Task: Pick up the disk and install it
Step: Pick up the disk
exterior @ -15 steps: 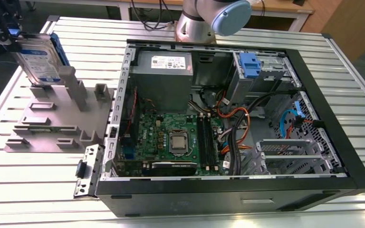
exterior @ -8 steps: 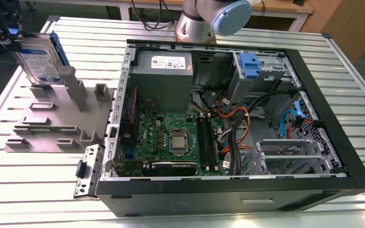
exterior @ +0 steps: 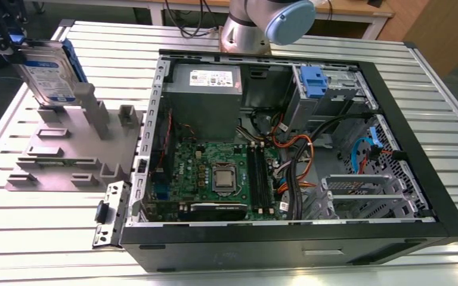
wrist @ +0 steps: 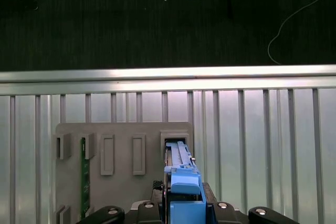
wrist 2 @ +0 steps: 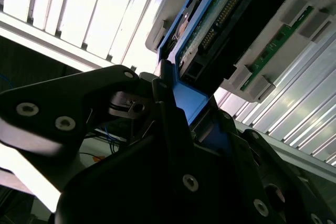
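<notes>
Disk (exterior: 50,74), exterior view: upright, label side showing, blue carrier along its edge; top end in the gripper (exterior: 6,44), body hanging below the jaws.
Jaws, exterior view: clamped on the disk's top end, above the grey holder (exterior: 62,152).
Holder position: on the slatted table (exterior: 22,238), directly beneath the jaws; disk's lower end is at its tall post, and whether it is seated or lifted clear cannot be told.
Case (exterior: 293,238): open, well away from the jaws, toward the exterior view's right.
Disk (wrist 2: 231,19), second wrist view: runs straight out from the jaws, connector side showing.
Fingers (wrist 2: 165,90): one on each side of the blue handle, pressed against it.
Disk (wrist: 181,174), first wrist view: blue handle between the jaws, far end at a holder slot.
Green board (wrist: 83,177): in another slot, off to one side of the jaws.
</notes>
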